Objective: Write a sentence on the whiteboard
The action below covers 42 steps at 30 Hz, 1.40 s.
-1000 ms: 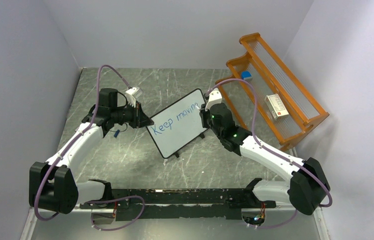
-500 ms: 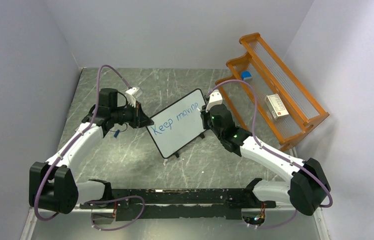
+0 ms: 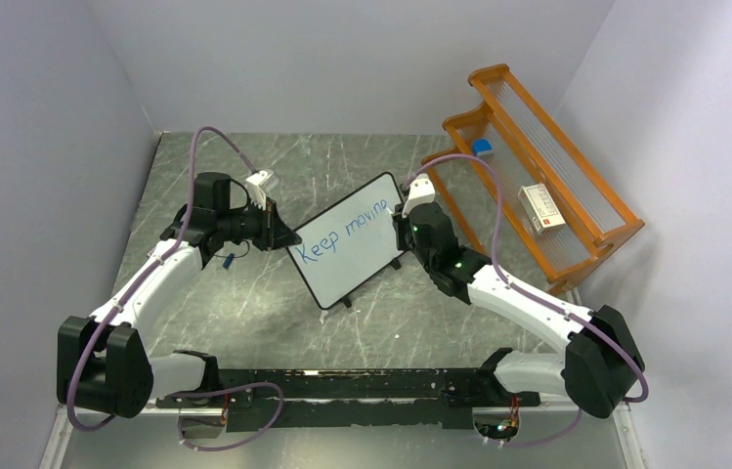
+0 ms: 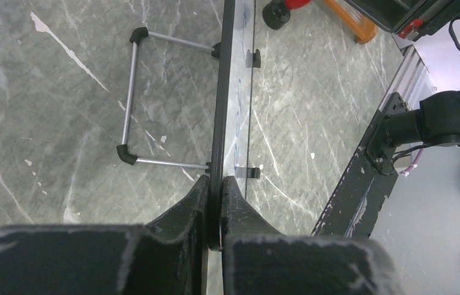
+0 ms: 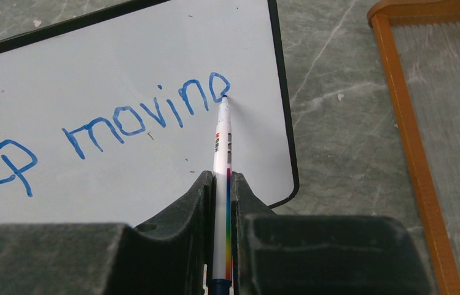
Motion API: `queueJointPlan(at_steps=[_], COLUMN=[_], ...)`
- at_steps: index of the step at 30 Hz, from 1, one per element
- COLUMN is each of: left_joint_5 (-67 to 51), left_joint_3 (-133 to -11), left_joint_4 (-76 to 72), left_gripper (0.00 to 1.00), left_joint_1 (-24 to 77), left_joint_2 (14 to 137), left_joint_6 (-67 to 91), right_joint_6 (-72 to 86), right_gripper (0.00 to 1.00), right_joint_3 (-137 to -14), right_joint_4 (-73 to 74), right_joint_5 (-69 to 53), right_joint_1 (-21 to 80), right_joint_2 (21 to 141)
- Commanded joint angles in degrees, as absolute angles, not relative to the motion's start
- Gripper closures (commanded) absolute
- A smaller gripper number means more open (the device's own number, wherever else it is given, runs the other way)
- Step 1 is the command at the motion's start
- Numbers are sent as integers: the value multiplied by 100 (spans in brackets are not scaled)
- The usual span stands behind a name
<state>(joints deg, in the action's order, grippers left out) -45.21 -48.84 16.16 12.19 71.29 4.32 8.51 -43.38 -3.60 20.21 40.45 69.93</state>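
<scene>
Mid-frame, the black-framed white whiteboard has its edge clamped in the left gripper, while the right gripper pinches a slim white marker touching the last letter of the blue handwritten words.

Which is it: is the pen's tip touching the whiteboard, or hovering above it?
Touching. The right wrist view shows the tip of the pen resting on the whiteboard at the end of the sentence, no gap visible.

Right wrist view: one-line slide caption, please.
Right gripper holding a marker, its tip on the whiteboard at the end of the blue writing.
</scene>
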Motion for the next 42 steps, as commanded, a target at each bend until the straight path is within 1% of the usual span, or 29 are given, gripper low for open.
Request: queueJointPlan(at_steps=[1, 22, 42], left_joint_5=[-3801, -3771, -3736], left_joint_3=[-4790, -4790, -4790], left_joint_4=[2057, 2057, 2070], left_gripper=[95, 95, 95], left_joint_1=[1274, 1274, 1274], left_joint_2=[7348, 7330, 7330], left_joint_6=[88, 88, 89], right_joint_6=[776, 798, 1002], right_gripper=[100, 100, 100], right_joint_3=[-4531, -4566, -4173], right_joint_4=[-589, -560, -117], right_joint_5=[2066, 2056, 1907], right_joint_1=[3992, 3979, 3981], right_joint_2=[7065, 7104, 6819])
